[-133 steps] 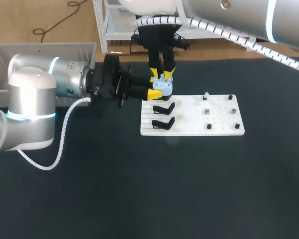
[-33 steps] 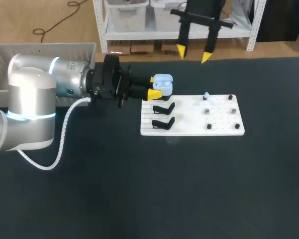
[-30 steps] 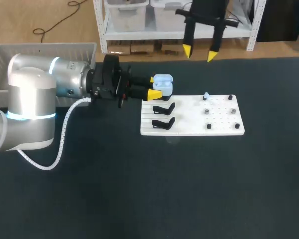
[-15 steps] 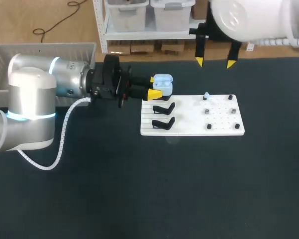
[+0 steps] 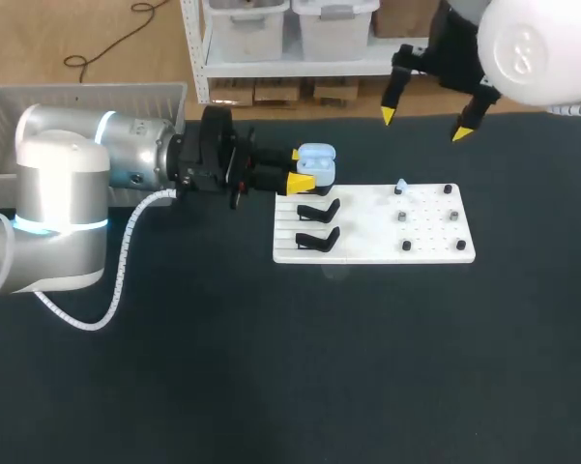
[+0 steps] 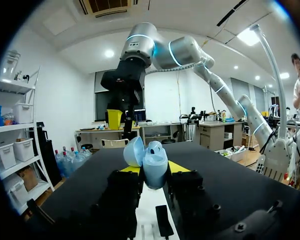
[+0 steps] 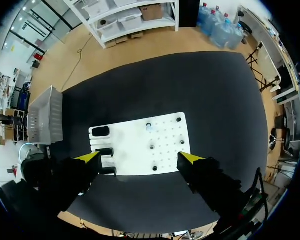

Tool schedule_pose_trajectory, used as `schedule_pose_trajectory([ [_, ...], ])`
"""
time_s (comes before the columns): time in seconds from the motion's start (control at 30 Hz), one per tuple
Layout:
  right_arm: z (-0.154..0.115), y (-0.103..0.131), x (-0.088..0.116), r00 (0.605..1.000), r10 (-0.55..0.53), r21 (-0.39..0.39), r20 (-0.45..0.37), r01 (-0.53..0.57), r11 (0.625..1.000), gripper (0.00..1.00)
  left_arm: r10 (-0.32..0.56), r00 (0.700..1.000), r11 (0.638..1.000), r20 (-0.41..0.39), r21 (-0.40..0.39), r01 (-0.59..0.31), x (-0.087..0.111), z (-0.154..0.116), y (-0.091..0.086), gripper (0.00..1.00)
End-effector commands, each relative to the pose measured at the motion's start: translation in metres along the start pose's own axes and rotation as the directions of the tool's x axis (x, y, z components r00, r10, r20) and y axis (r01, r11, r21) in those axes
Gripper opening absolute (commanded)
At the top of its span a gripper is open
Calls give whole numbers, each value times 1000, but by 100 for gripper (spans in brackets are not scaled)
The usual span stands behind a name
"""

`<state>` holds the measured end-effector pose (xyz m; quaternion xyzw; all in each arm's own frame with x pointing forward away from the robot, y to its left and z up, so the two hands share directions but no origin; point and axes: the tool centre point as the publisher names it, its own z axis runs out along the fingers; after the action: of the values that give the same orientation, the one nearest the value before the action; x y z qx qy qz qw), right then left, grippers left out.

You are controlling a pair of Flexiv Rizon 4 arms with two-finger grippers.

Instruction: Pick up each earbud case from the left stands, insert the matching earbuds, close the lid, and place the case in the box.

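Observation:
A light blue earbud case [image 5: 317, 162] with its lid raised is held just beyond the far left corner of the white board [image 5: 367, 244]. My left gripper [image 5: 304, 169] is shut on it from both sides. The left wrist view shows the case [image 6: 150, 162] upright between the yellow tips of that gripper [image 6: 152, 171]. One light blue earbud [image 5: 401, 186] sits on a peg at the board's far side. My right gripper [image 5: 424, 124] hangs open high over the board's far edge, holding nothing. From the right wrist view the board [image 7: 135, 150] and earbud [image 7: 149, 127] lie far below that gripper [image 7: 140, 158].
Two empty black stands [image 5: 318, 209] [image 5: 317, 238] are on the board's left part. Several small black pegs [image 5: 406, 246] dot its right part. A grey slatted box [image 5: 77, 97] stands at the table's far left, behind my left arm.
My right gripper has swung to the right above the table's far side, and its fingers have spread wider. The left gripper and the case have not moved.

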<state>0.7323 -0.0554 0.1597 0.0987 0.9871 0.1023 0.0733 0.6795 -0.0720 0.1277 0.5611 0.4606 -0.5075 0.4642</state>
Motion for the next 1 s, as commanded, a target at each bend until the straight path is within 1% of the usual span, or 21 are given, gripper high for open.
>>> schedule_pose_trajectory([
  [0.03, 0, -1, 2, 1000, 1, -3, 4, -1, 1000, 100, 1, 1000, 1000, 0, -3, -1, 0, 0, -1, 0],
  [0.37, 0, -1, 2, 1000, 1, -3, 4, -1, 1000, 100, 1, 1000, 1000, 0, -3, -1, 0, 0, -1, 0],
  [0.4, 0, 2, 1, 999, -26, 42, 31, 25, 999, 100, 1, 1000, 1000, 0, -3, -1, 0, 0, -1, 0],
  [0.43, 1, 4, 0, 999, -32, 55, 32, 31, 998, 100, 1, 1000, 1000, 0, -3, -1, 0, 0, -1, 0],
  [0.47, 4, 5, -2, 998, -61, 55, 30, 60, 997, 100, 1, 1000, 1000, 0, -3, -1, 0, 0, -1, 0],
  [0.5, 6, 6, -2, 997, -62, 76, 38, 59, 995, 100, 1, 1000, 1000, 0, -3, -1, 0, 0, -1, 0],
  [0.73, 18, -10, -8, 998, -56, 77, 36, 53, 996, 100, 1, 1000, 1000, 0, -3, -1, 0, 0, -1, 0],
  [0.83, 27, -16, -9, 997, -63, 78, 38, 59, 995, 100, 1, 1000, 1000, 0, -3, -1, 0, 0, -1, 0],
  [1.0, 45, -21, -12, 994, -89, 101, 57, 83, 991, 100, 1, 1000, 1000, 0, -3, -1, 0, 0, -1, 0],
])
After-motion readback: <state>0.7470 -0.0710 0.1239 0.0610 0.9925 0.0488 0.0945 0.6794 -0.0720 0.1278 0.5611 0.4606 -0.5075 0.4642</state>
